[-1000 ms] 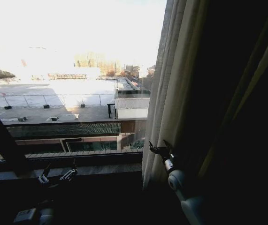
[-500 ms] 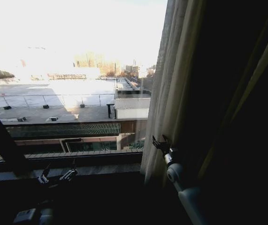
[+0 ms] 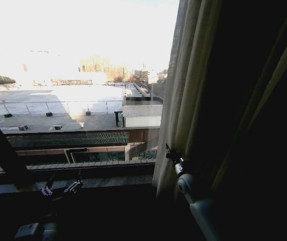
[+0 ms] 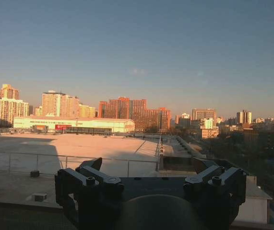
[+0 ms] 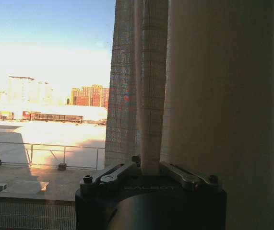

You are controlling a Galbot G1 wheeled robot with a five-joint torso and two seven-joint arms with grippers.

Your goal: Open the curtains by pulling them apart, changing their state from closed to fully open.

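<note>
Curtains [image 3: 186, 90] hang bunched to the right of the window [image 3: 78, 75], the sheer cream panel gathered into long upright pleats, with darker folds further from the glass. Most of the window stands uncovered, showing rooftops and distant towers in bright light.

My right gripper [image 3: 171, 153] is at the curtain's inner edge, low down, just above the level of the sill [image 3: 83, 181]. From my right wrist I see one narrow pleat [image 5: 152, 86] running down between my two fingers [image 5: 112, 175], which are drawn in close against it, so I have that fold pinched. More fabric hangs beside and behind the pleat, sheer on the window side and denser away from it.

My left gripper [image 3: 62, 188] sits low in front of the sill, well apart from the curtain, pointing out at the glass. Its fingers [image 4: 86, 179] are spread wide and hold nothing; between them I see only the buildings outside.

A dark frame bar [image 3: 0, 145] slants across the window's lower corner, on the side away from the curtain.
</note>
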